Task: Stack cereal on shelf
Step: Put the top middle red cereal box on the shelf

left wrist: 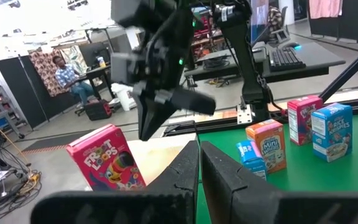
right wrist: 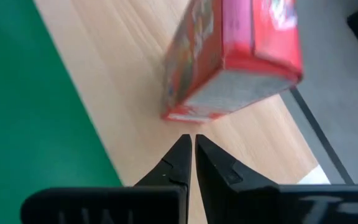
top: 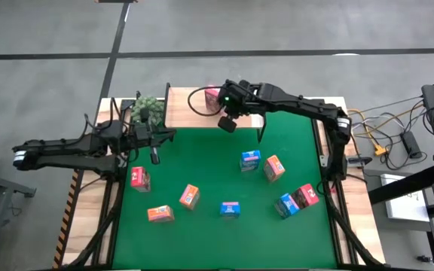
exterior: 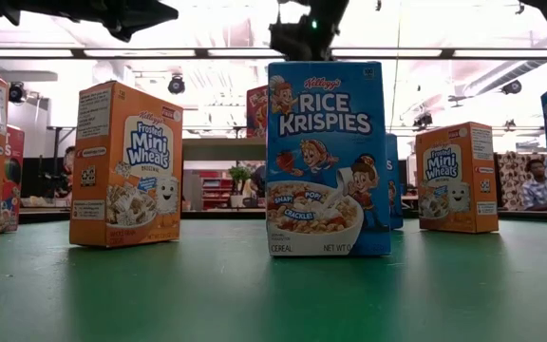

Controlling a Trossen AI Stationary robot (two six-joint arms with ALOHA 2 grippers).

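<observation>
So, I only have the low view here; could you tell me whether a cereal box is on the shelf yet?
Observer: Yes, one pink-red Froot Loops box stands upright on the shelf.
Operator: Is the right gripper holding it?
Observer: No. The right gripper is shut on nothing, above the shelf just beside that box.
Operator: Thanks, and where is the left arm?
Observer: The left gripper is shut and empty, near the green plant.
</observation>
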